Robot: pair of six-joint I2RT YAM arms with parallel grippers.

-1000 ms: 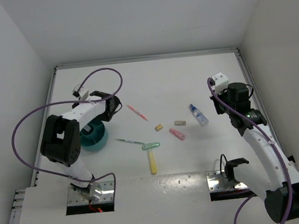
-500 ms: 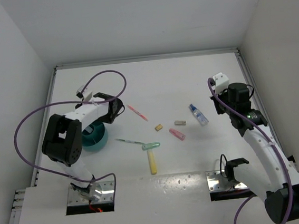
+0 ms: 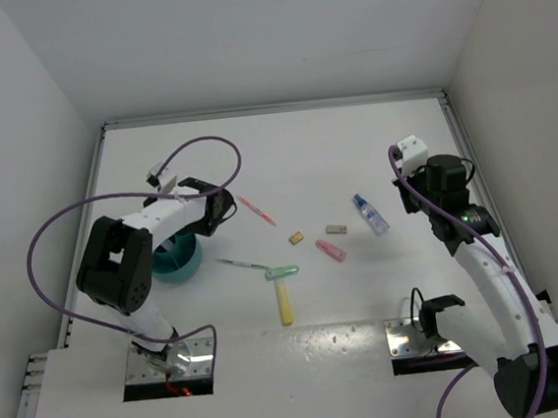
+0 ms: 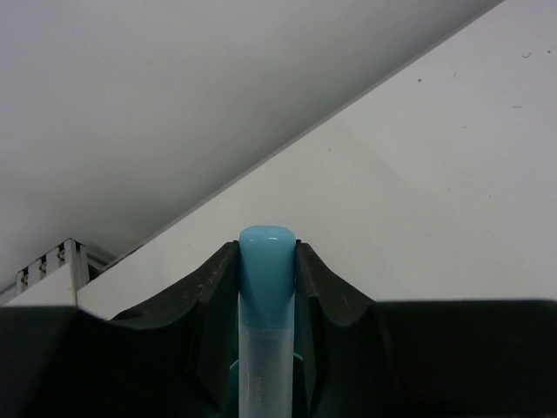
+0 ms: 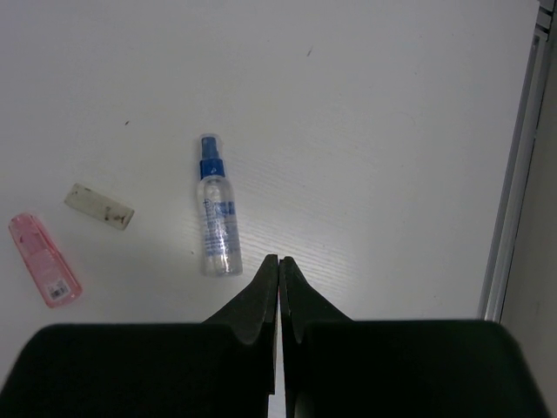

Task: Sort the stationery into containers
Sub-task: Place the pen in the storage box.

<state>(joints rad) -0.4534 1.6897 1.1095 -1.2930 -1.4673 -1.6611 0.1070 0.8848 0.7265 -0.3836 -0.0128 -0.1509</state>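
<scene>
Since the earlier frame, the left hand (image 4: 267,254) has shifted slightly right, toward the teal cup (image 3: 187,262). It is clamped on the light-blue marker (image 4: 265,287), whose cap stands up between the fingers. The right hand (image 5: 278,266) is clenched on nothing, above the desk (image 3: 353,152) near the blue-capped bottle (image 5: 216,218).

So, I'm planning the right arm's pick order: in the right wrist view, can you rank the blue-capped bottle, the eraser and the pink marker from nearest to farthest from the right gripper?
1. Blue-capped bottle: just ahead and slightly left of the right gripper, lying flat.
2. Eraser: well to the left, beyond the bottle.
3. Pink marker: farthest, near the left edge of the view.
</scene>
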